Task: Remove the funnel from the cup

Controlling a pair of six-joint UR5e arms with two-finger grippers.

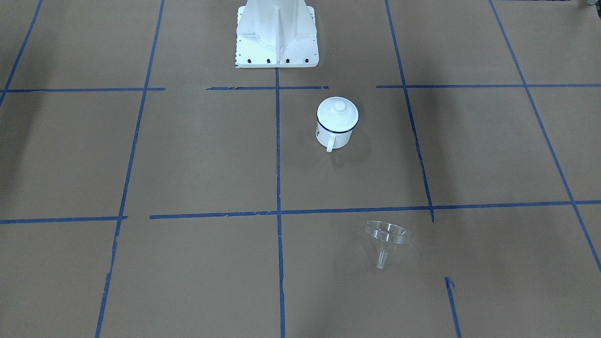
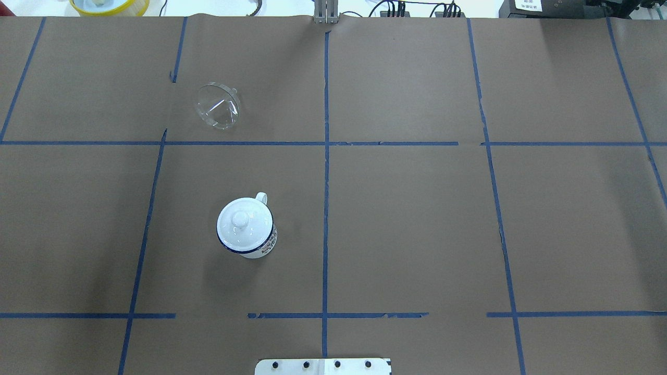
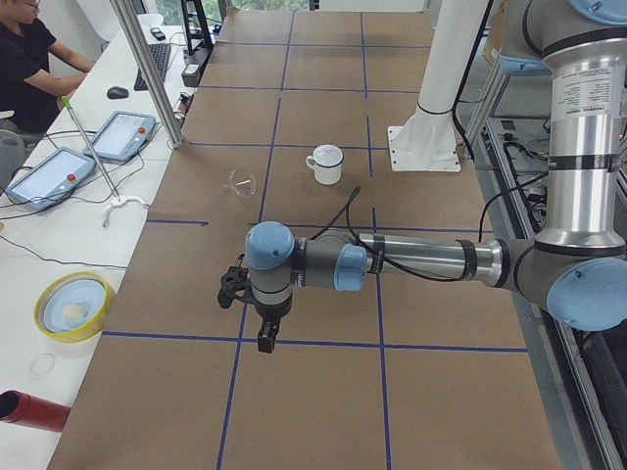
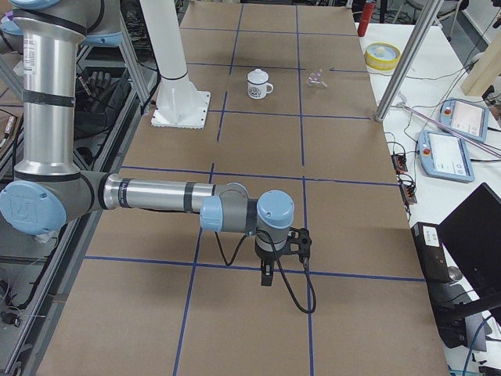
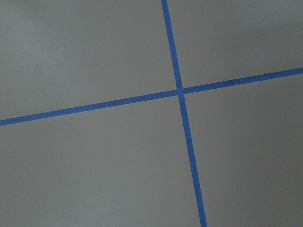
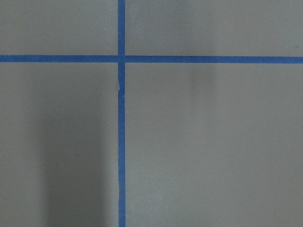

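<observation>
The clear funnel (image 1: 387, 237) lies on its side on the brown table, apart from the cup, in the overhead view's far left (image 2: 218, 107). The white cup (image 1: 334, 134) with a dark blue rim stands upright with a white knobbed lid (image 2: 244, 224) on it. Both also show small in the side views: the funnel (image 3: 239, 183) and the cup (image 3: 325, 166). My left gripper (image 3: 265, 338) and right gripper (image 4: 267, 276) hang over the table's two ends, far from both; I cannot tell whether they are open or shut. The wrist views show only paper and blue tape.
The white robot base (image 1: 277, 37) stands at the table's edge behind the cup. A metal pole (image 3: 147, 73), control tablets (image 3: 122, 135), a yellow-rimmed bowl (image 3: 71, 305) and a seated person (image 3: 29, 59) are at the operators' side.
</observation>
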